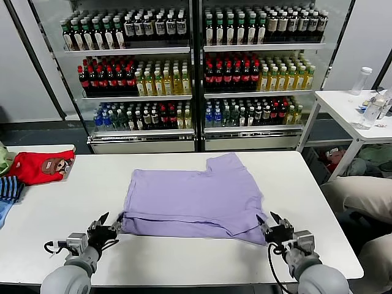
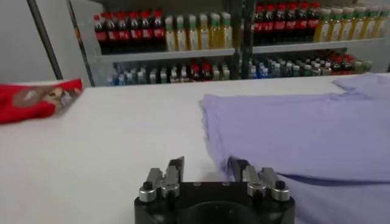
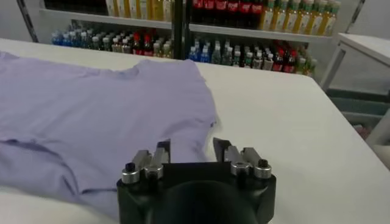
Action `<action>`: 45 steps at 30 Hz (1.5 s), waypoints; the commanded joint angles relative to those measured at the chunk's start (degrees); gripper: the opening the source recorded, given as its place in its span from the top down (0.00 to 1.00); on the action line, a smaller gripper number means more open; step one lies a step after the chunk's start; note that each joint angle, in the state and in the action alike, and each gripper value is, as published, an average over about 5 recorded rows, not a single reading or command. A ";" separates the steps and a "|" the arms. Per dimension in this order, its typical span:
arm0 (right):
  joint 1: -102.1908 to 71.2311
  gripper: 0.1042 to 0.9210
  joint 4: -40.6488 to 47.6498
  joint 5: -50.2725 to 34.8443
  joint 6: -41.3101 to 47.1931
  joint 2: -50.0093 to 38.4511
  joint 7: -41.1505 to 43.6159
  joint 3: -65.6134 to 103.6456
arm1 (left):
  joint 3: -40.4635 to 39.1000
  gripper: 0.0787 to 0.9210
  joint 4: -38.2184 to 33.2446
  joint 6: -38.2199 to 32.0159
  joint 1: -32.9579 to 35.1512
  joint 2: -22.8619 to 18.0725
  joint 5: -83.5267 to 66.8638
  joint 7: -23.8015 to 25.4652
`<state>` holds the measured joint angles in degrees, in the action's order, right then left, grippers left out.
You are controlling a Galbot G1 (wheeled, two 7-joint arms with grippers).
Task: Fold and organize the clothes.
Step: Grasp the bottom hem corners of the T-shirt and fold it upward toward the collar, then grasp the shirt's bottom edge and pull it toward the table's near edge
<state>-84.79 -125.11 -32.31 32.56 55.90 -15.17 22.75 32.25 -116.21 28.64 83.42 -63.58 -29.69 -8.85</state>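
The lavender T-shirt (image 1: 193, 202) lies on the white table (image 1: 184, 260), its near part folded back so a doubled edge runs along the front. No print shows. My left gripper (image 1: 109, 225) is open at the shirt's near left corner, the corner lying by one finger (image 2: 239, 168). My right gripper (image 1: 269, 225) is open at the near right corner, with the shirt's edge (image 3: 183, 143) between its fingers. The shirt fills much of the left wrist view (image 2: 298, 131) and the right wrist view (image 3: 97, 109).
A red garment with a brown cartoon face (image 1: 41, 166) and a blue striped cloth (image 1: 8, 188) lie at the table's far left. Glass-door drink coolers (image 1: 196, 67) stand behind the table. A small white table with bottles (image 1: 367, 110) stands at the right.
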 commanded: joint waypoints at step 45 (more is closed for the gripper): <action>-20.70 0.99 -13.05 -4.80 0.52 -0.85 0.56 8.71 | 2.29 0.98 -11.67 1.97 15.16 2.63 -2.16 -2.29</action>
<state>-94.80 -131.02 -37.65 33.07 55.87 -15.32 27.06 32.67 -119.02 31.60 88.58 -62.86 -32.00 -11.04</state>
